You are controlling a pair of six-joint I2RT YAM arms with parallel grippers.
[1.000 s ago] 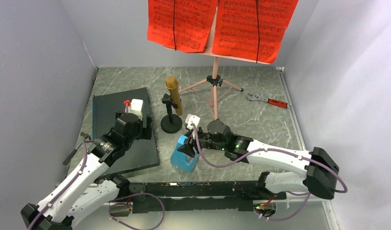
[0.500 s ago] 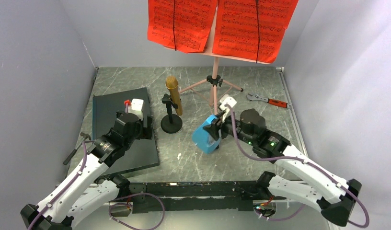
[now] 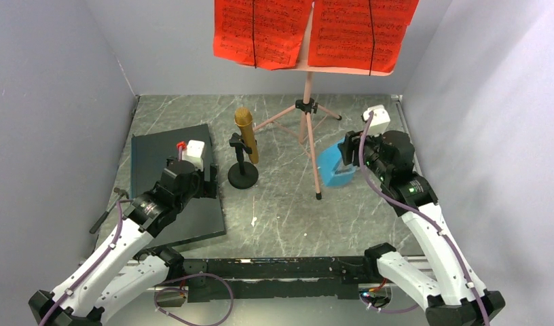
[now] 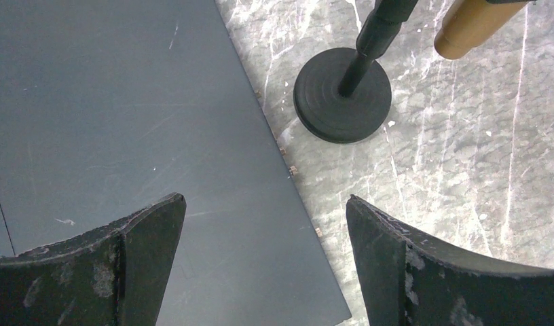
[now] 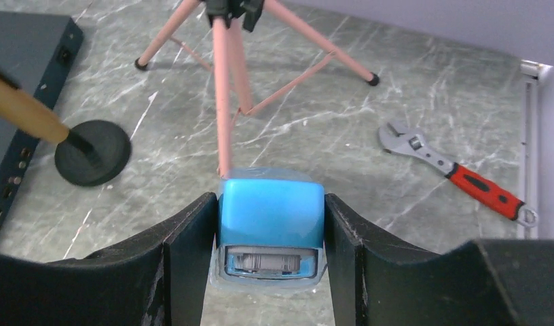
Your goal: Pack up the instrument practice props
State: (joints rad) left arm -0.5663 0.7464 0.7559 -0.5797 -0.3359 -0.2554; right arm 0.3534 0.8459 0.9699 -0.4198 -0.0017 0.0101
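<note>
My right gripper (image 3: 347, 161) is shut on the small blue metronome (image 3: 334, 168), holding it off the table just right of the pink music stand (image 3: 307, 115). In the right wrist view both fingers press the sides of the metronome (image 5: 271, 210), with the stand's tripod legs (image 5: 222, 88) right behind it. Red sheet-music pages (image 3: 261, 30) hang on the stand's desk. The gold microphone (image 3: 246, 132) stands on its black round base (image 3: 242, 178). My left gripper (image 3: 208, 180) hovers open over the right edge of the dark slab (image 4: 125, 102), the microphone base (image 4: 342, 102) ahead of it.
A red-handled wrench (image 5: 457, 173) lies on the marble floor at the right, close to the right wall rail. The dark slab (image 3: 159, 163) covers the left side. Grey walls close in the left, back and right.
My right arm lifted the metronome from the near centre and swung it back and to the right, past the stand. The stand shifted slightly. The left arm stayed still.
</note>
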